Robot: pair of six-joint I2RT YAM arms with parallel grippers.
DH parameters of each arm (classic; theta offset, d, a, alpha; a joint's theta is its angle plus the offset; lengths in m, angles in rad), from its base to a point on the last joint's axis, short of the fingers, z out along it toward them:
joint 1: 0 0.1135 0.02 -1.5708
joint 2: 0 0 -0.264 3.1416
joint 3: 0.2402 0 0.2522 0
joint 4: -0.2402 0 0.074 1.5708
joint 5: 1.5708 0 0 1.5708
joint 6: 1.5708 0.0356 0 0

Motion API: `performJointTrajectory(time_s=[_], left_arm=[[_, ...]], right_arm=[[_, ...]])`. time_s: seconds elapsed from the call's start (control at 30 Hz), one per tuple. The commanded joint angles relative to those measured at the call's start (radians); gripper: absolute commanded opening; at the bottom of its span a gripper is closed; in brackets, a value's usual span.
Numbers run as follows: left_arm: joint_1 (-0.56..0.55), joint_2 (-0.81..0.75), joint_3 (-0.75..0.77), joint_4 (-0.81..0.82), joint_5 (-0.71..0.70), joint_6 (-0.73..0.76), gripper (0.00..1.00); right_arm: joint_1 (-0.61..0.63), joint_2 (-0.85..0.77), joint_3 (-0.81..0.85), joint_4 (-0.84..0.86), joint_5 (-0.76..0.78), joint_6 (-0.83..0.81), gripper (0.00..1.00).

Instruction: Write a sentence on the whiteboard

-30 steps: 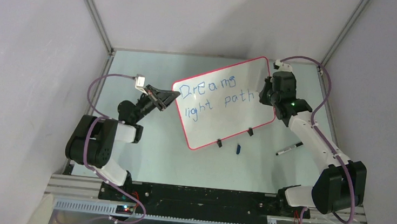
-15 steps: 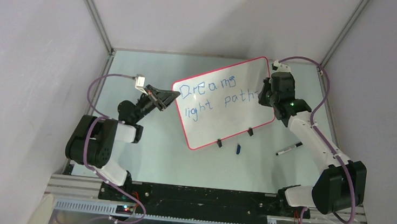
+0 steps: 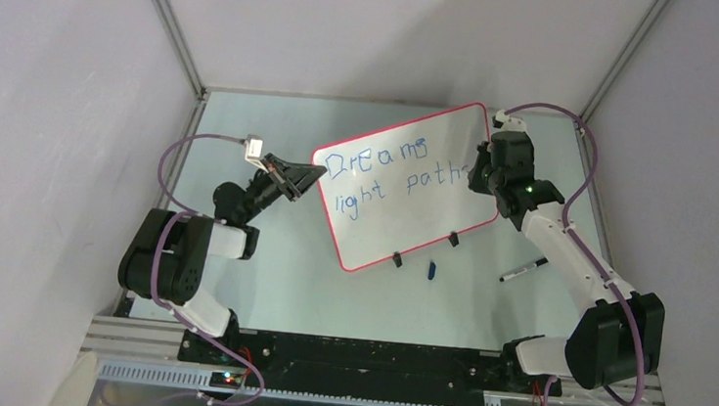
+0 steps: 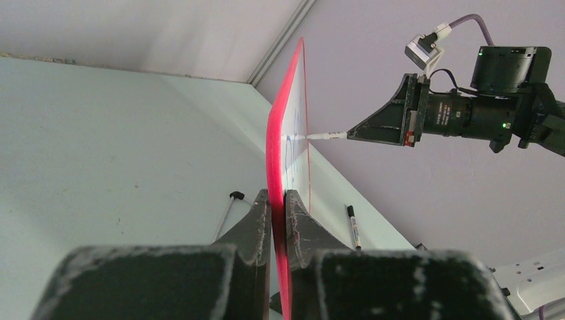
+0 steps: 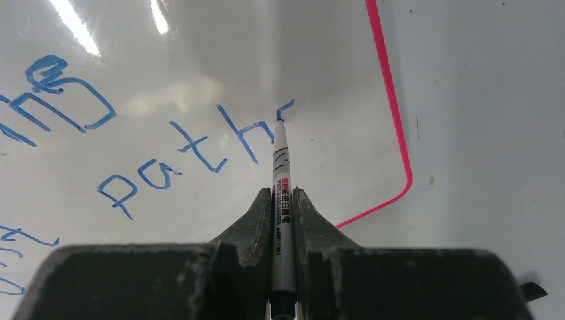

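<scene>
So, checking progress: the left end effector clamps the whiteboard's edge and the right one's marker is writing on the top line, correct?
No. The left end effector clamps the whiteboard edge, but the marker in the right end effector is writing on the bottom line of the sentence, just past "path"; see the right wrist view.

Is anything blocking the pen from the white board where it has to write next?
No, nothing visible. The right gripper holds the marker with its tip on the whiteboard, just past the blue writing. Only bare white lies between the tip and the red rim.
</scene>
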Motion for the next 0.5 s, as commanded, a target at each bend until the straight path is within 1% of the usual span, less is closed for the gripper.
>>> performJointTrajectory(time_s=[0.0,0.27,0.47], left_arm=[[-0.007,-0.032,-0.02,0.048,0.012,0.087,0.0],[-0.005,-0.034,-0.02,0.048,0.013,0.087,0.0],[-0.006,-0.034,-0.02,0.048,0.012,0.087,0.0]], right_arm=[[0.003,-0.018,-0.002,-0.011,0.016,0.003,0.0],[-0.001,-0.015,-0.006,-0.001,0.028,0.002,0.0],[-0.019,-0.013,-0.004,0.037,0.024,0.007,0.0]])
